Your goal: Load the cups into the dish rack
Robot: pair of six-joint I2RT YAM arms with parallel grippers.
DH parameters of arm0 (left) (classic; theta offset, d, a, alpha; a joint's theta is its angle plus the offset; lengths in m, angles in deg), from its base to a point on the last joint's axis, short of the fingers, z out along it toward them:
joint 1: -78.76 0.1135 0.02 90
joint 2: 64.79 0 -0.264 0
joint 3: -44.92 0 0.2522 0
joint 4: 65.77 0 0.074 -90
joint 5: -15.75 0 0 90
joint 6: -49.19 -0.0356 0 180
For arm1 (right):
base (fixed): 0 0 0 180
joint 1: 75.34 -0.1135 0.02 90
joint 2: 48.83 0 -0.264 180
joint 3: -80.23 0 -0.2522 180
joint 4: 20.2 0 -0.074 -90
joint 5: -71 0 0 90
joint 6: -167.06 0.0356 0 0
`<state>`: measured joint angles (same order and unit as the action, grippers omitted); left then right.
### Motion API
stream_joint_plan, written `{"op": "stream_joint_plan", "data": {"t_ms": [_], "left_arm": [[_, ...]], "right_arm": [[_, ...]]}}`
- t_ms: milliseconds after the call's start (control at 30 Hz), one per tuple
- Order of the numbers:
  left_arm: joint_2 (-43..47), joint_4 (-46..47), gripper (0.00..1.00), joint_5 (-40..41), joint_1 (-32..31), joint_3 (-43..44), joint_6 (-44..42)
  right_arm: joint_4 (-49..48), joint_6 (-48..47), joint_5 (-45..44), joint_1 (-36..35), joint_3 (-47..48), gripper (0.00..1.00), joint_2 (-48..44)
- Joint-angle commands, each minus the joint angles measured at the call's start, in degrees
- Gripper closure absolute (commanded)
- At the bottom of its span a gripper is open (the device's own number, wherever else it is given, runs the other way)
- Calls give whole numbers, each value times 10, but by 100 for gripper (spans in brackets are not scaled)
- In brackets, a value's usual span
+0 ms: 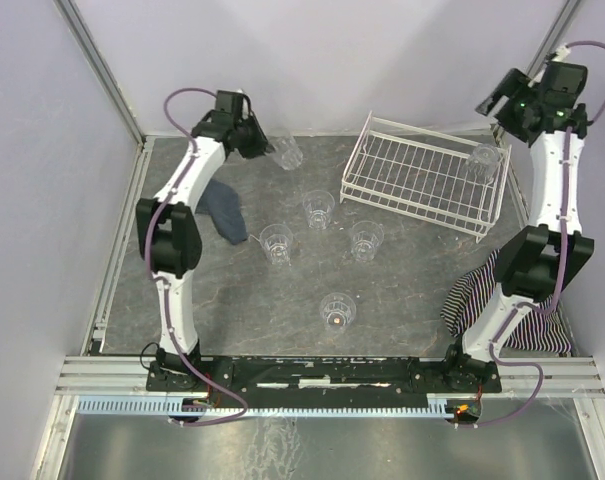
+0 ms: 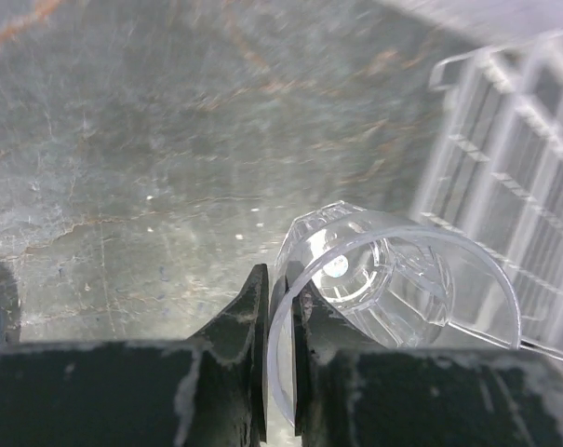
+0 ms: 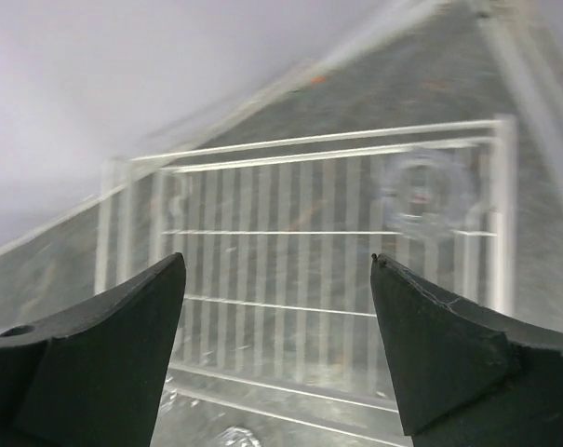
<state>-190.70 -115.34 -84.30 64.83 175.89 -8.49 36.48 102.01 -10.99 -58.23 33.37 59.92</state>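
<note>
Six clear cups are in sight. One cup [image 2: 383,279] is clamped by the left end effector [image 2: 279,293]. Its two fingers [image 2: 248,321] are pressed together on the thin wall at the rim, one inside and one outside. The cup is tilted, with its mouth toward the wrist and its bottom pointing away. I cannot tell if it touches the bench [image 1: 422,290].

Four more cups stand upright on the bench, toward the arm bases and to the right of this end effector: a cup [image 1: 318,208] closest to it, a cup [image 1: 276,243] and a cup [image 1: 366,240] farther away, and a last cup [image 1: 338,311] the farthest. The white wire rack [image 1: 419,178] lies to its right, beyond the held cup.

The right end effector [image 3: 276,259] is above the right end of the rack. Its fingers are wide apart and nothing is between them. The sixth cup [image 1: 482,160] stands inside the rack, in the far right corner, just below and in front of this end effector.

A dark cloth [image 1: 225,212] lies beside the left arm, and a striped cloth [image 1: 474,300] lies by the right arm.
</note>
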Motion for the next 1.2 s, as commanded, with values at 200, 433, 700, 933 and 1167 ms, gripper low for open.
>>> {"op": "stream_joint_plan", "data": {"t_ms": [200,433,700,933,1167], "left_arm": [[209,211,97,-226,33,-125,195],[233,466,97,-333,34,-259,411],[227,685,97,-346,31,-363,604],[226,696,97,-344,30,-365,616],[215,698,97,-344,27,-358,620]], "right_arm": [[-340,287,289,-141,-115,9,-30],[-712,603,340,-219,-271,7,-32],[-814,698,342,-277,-316,5,-18],[-777,679,349,-301,-310,0,-11],[-787,698,347,-327,-294,1,6]]}}
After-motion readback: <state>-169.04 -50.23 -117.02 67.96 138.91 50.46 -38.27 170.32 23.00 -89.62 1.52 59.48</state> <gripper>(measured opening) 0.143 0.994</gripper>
